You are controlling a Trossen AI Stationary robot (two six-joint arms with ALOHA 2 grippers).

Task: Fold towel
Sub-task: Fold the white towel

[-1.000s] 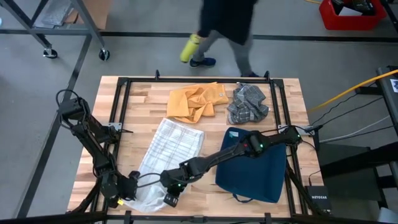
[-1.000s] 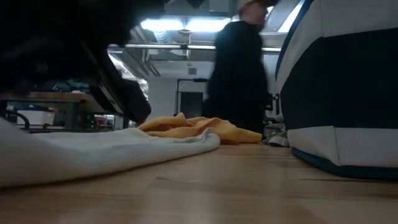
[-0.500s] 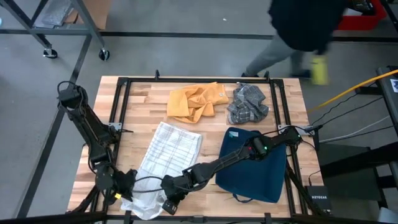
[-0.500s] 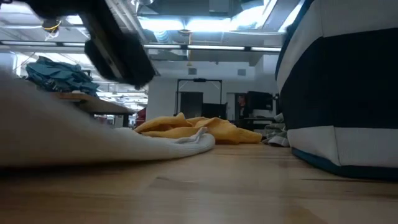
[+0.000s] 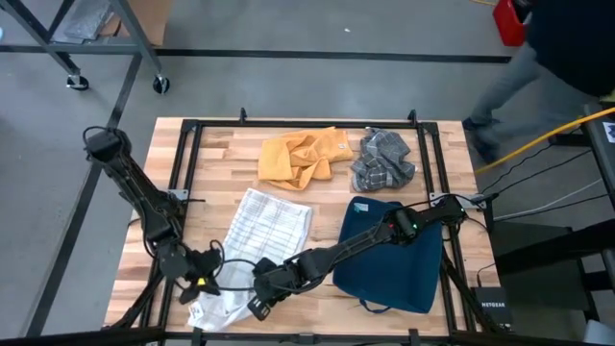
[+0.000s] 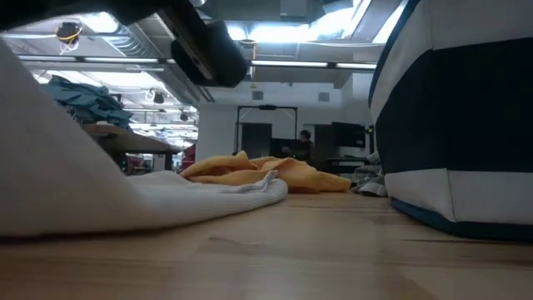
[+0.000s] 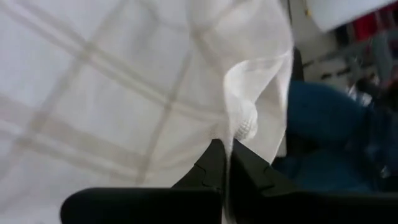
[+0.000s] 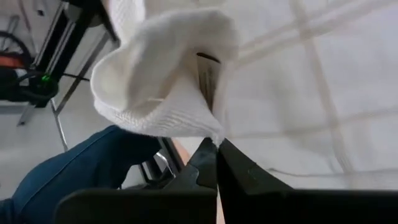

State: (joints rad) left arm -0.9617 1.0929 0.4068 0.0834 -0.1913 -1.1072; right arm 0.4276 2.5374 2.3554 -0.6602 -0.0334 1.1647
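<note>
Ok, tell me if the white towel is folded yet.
Not yet: white towel mostly spread flat, near edge lifted by the shut left gripper and right gripper.

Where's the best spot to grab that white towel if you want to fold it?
By its two near corners, from the near edge of the table. The white towel lies long and flat away from that edge, so lifting those corners lets it fold over itself. The left gripper and right gripper are shut on exactly those corners.

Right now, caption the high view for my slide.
Both grippers, left and right, pinch the white checked towel's near edge on the wooden table.
</note>
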